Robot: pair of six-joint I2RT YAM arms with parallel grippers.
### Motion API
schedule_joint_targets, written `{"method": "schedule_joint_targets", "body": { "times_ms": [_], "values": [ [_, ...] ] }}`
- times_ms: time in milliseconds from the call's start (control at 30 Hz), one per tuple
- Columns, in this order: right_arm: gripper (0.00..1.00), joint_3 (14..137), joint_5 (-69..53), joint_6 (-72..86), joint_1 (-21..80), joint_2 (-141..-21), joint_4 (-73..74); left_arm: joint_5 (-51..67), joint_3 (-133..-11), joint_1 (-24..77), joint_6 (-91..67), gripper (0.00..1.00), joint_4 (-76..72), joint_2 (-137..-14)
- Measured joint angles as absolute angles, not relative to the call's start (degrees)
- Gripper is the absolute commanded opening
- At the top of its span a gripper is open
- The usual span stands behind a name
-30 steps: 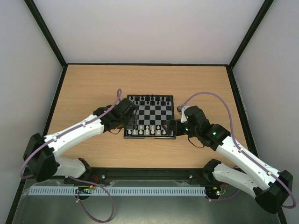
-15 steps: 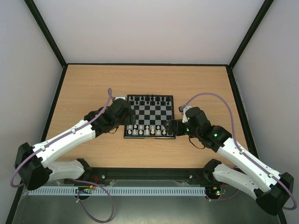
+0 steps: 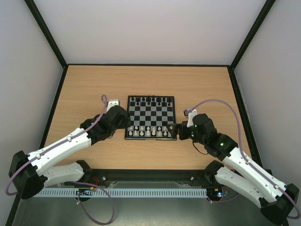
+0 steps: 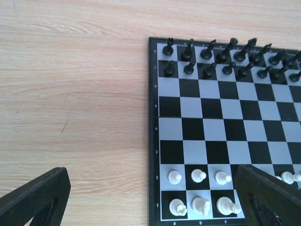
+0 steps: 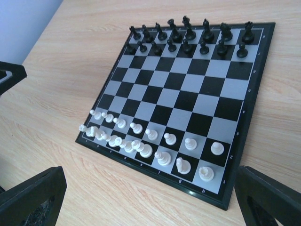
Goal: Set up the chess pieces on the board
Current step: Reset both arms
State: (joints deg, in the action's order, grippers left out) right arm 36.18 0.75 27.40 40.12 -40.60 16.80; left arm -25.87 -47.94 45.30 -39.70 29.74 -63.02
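Observation:
The board (image 3: 151, 114) lies flat in the middle of the wooden table. Black chess pieces (image 3: 150, 100) fill its two far rows and white ones (image 3: 149, 132) its two near rows. My left gripper (image 3: 127, 124) hangs open at the board's near left corner, holding nothing. In the left wrist view the left gripper (image 4: 150, 188) straddles the board's left edge (image 4: 154, 141), with white pieces (image 4: 197, 176) low and black pieces (image 4: 225, 59) at the top. My right gripper (image 3: 173, 128) stands open by the near right corner. The right wrist view shows the right gripper (image 5: 150, 188) empty in front of the board (image 5: 188, 101).
The wooden table (image 3: 94, 89) is fenced by a black frame and pale walls on three sides. A slotted cable tray (image 3: 117, 193) runs along the near edge behind the arm bases. Purple cables loop over both arms.
My left gripper has opened and drawn back off the board's near left squares toward the left. The right arm has pulled back slightly toward the near edge.

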Motion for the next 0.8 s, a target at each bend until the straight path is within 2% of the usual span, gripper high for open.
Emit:
{"method": "schedule_joint_targets", "body": {
  "times_ms": [400, 800],
  "values": [
    [0.99, 31.2, 4.9, 27.5, 40.1, -37.3, 11.5, -26.4, -39.2, 45.3, -31.4, 0.99, 12.8, -57.4],
    [0.99, 24.5, 6.3, 31.1, 40.1, -33.3, 9.8, -27.0, -39.2, 45.2, -23.8, 0.99, -1.5, -61.9]
  ]
}}
